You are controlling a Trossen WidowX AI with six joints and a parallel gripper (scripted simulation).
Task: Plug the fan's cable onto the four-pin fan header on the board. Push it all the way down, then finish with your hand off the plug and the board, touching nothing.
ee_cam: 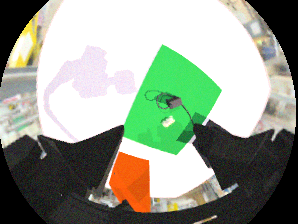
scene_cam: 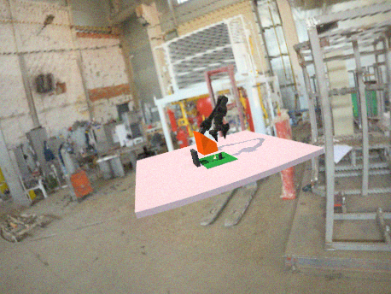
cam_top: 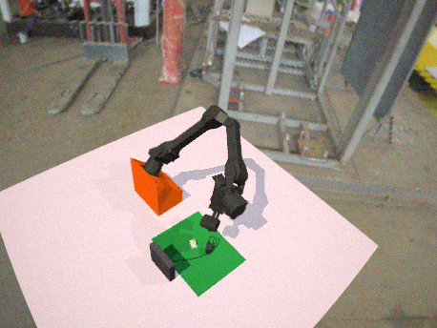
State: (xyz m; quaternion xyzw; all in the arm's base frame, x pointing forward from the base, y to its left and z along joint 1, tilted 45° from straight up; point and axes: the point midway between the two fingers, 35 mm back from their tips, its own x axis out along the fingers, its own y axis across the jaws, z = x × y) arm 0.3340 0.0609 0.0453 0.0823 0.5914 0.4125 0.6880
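A green board [cam_top: 215, 267] [scene_cam: 224, 159] [ee_cam: 180, 72] lies flat on the pink table [cam_top: 72, 229] [scene_cam: 171, 184]. A small white four-pin header [cam_top: 193, 243] [ee_cam: 169, 121] stands near the board's middle. The black plug [cam_top: 209, 248] [ee_cam: 173, 102] lies loose on the board just beside the header, not on it. Its thin cable [cam_top: 191, 257] runs to the dark fan [cam_top: 162, 259] [scene_cam: 195, 157] standing at the board's near-left edge. My gripper [cam_top: 212, 221] [scene_cam: 218, 130] [ee_cam: 160, 128] is open and empty. It hangs above the board's far edge, apart from the plug.
The arm's orange base block [cam_top: 155, 187] [scene_cam: 205, 144] [ee_cam: 133, 179] stands on the table just behind the board. Metal racks [cam_top: 286, 71] and pallet forks [cam_top: 86, 81] stand on the workshop floor beyond the table.
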